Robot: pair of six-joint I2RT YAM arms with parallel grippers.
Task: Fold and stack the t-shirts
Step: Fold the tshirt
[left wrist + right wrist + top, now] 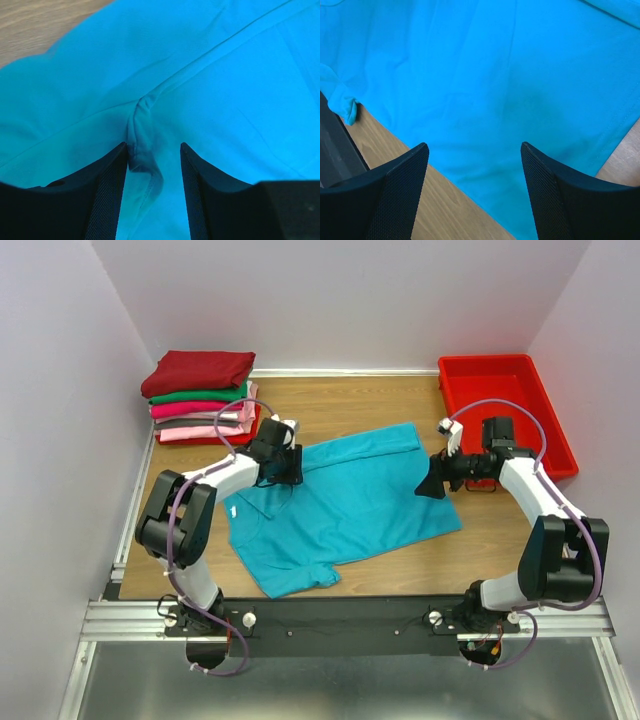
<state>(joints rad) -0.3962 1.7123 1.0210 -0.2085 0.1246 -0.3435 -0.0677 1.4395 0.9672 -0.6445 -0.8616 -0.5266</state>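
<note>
A teal t-shirt (340, 505) lies spread open on the wooden table. My left gripper (285, 468) sits low on its upper left part. In the left wrist view this gripper (152, 147) is open, with a raised pucker of teal fabric (142, 125) between the jaws, touching the left finger (107, 190). My right gripper (432, 482) is at the shirt's right edge. In the right wrist view it (475, 147) is open wide and empty above the shirt's hem (485, 75). A stack of folded shirts (200, 400) stands at the back left, dark red on top, then green, magenta and pink.
A red plastic bin (505, 410) stands at the back right, just behind the right arm. Bare wood (445, 210) shows around the shirt. White walls close in the table on three sides. A metal rail (350, 615) runs along the near edge.
</note>
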